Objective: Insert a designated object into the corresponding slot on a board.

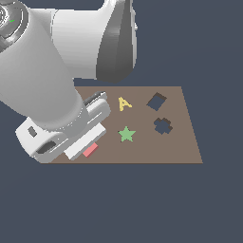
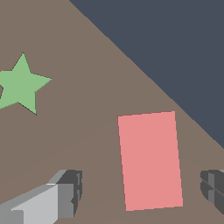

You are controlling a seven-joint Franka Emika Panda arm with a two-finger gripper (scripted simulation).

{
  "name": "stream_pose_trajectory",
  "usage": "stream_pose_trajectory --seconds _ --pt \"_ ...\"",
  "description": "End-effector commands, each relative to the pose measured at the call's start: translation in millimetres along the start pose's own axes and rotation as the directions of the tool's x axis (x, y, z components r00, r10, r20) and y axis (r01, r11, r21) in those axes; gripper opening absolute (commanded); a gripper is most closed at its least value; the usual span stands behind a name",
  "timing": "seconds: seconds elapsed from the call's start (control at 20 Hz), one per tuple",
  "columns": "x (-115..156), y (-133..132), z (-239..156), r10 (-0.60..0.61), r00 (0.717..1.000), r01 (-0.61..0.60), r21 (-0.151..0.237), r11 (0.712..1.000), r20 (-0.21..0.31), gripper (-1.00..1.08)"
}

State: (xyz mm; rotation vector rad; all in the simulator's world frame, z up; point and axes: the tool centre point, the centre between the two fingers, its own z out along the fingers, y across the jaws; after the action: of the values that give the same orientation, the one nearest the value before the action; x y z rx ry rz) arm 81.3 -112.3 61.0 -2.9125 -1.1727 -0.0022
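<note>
The red-salmon rectangular block (image 2: 150, 160) lies flat on the brown board (image 1: 180, 147) near its front edge; in the exterior view only a corner of the block (image 1: 91, 150) shows under my hand. My gripper (image 2: 142, 192) is open, its two fingers (image 2: 70, 192) standing either side of the block without touching it. In the exterior view the gripper (image 1: 80, 149) is partly hidden by the arm. The dark diamond-turned square slot (image 1: 156, 101) is at the board's far right in the exterior view, empty.
A green star (image 1: 126, 134) lies between the block and the cut-outs; it also shows in the wrist view (image 2: 22, 84). A yellow letter A (image 1: 124, 103) lies behind it. A dark cross-shaped cut-out (image 1: 163, 126) sits in front of the square slot.
</note>
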Motion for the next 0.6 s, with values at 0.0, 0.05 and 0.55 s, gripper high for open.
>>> stream_pose_trajectory --seconds 0.0,0.05,0.55 --pt "2.9 4.5 4.6 -0.038 0.999 0.038 -0.001 0.999 0.001 1.0" --pt "3.7 5.8 6.0 -0.049 0.999 0.049 -0.001 0.999 0.001 1.0" --pt "7.0 9.9 11.3 -0.086 0.996 0.086 -0.001 0.996 0.002 1.0"
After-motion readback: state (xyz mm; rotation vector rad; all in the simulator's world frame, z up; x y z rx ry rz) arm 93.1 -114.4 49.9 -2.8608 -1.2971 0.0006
